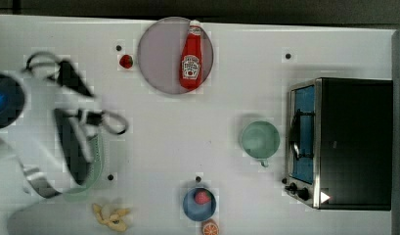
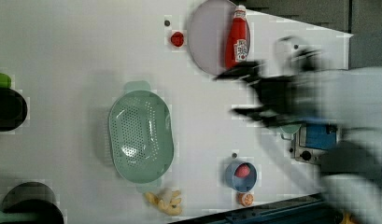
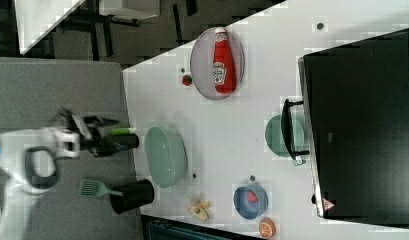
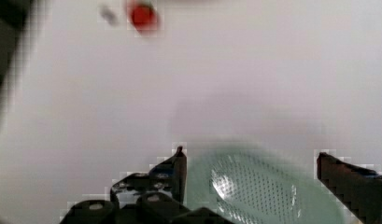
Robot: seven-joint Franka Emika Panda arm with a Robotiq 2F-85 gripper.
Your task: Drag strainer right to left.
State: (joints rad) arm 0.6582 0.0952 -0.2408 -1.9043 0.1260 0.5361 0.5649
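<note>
Black fingers (image 4: pixel 172 175) of the pincer (image 4: pixel 251 165) are seen closest to the wrist camera, spread wide apart with nothing held between them; the perforated bowl of the strainer (image 4: pixel 258 186) is seen between and below them. No contact between the fingers and the strainer can be made out.

On the white desk (image 1: pixel 188 132) the pale green strainer (image 2: pixel 141 136) is found lying with its open bowl up, towards the left view's left and with the yellow pieces right beside its lower end. In the top view it is largely covered by the arm, only part of its rim (image 1: pixel 92 171) being seen at the top view's lower left. The pincer (image 2: pixel 235 93) appears blurred in the left view, raised off the desk, with its two dark fingers held far apart.

A ketchup bottle (image 1: pixel 190 56) is laid on its side on a grey plate (image 1: pixel 158 56), and a small red strawberry (image 1: pixel 125 61) is placed just beside the plate. A pale green cup (image 1: pixel 259 139) is set near the front of a black toaster oven (image 1: pixel 354 142). A blue bowl (image 1: pixel 199 204) with a red item inside is seen at the top view's lower edge, with an orange slice (image 1: pixel 210 227) just beside it and some yellow pieces (image 1: pixel 112 217) nearer the strainer
</note>
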